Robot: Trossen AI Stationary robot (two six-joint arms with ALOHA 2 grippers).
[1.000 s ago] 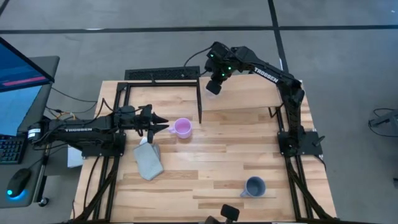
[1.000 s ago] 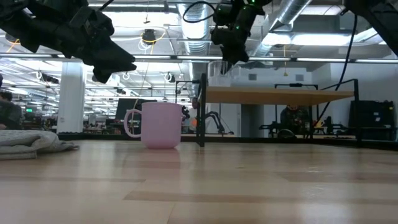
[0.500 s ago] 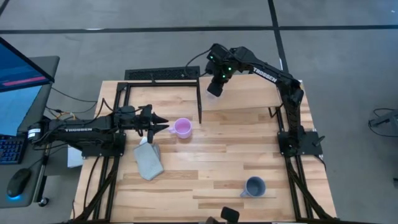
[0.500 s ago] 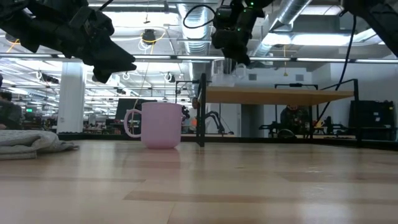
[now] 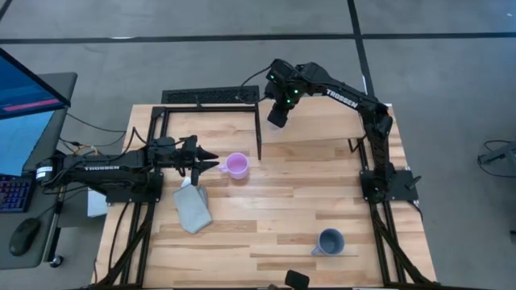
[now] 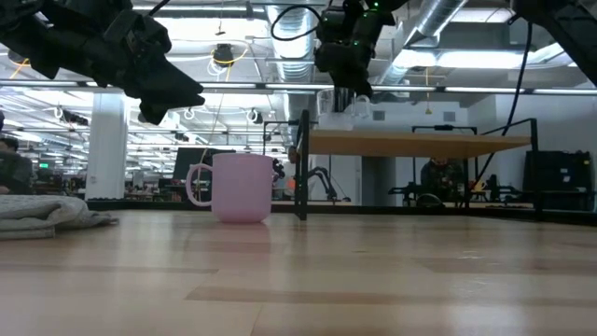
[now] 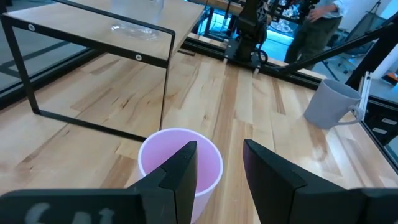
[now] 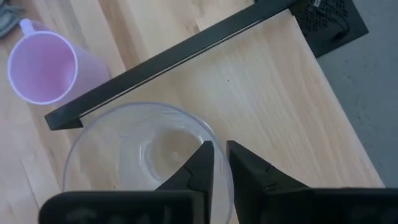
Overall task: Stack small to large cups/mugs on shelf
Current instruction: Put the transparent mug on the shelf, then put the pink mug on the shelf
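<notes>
Altogether three cups: glass cup [image 8: 140, 155], pink mug [image 5: 236, 166], blue-grey mug [image 5: 329, 241].

The right gripper [image 6: 353, 93] has seemingly loosened its jaws, holding roughly the same height.

The wooden tabletop [image 5: 306, 197] stands on a grey concrete floor [image 5: 161, 56] crossed by dark seam lines. At nine o'clock of the table sits a side desk with a lit monitor [image 5: 24, 84], a keyboard [image 5: 10, 193] and a mouse [image 5: 24, 235]. Level across the table, an open workshop hall shows silver ceiling ducts [image 6: 438, 28], rows of ceiling lights [image 6: 56, 93] and a white column [image 6: 107, 145]. A person [image 7: 317, 28] stands beyond the table's far edge.
</notes>
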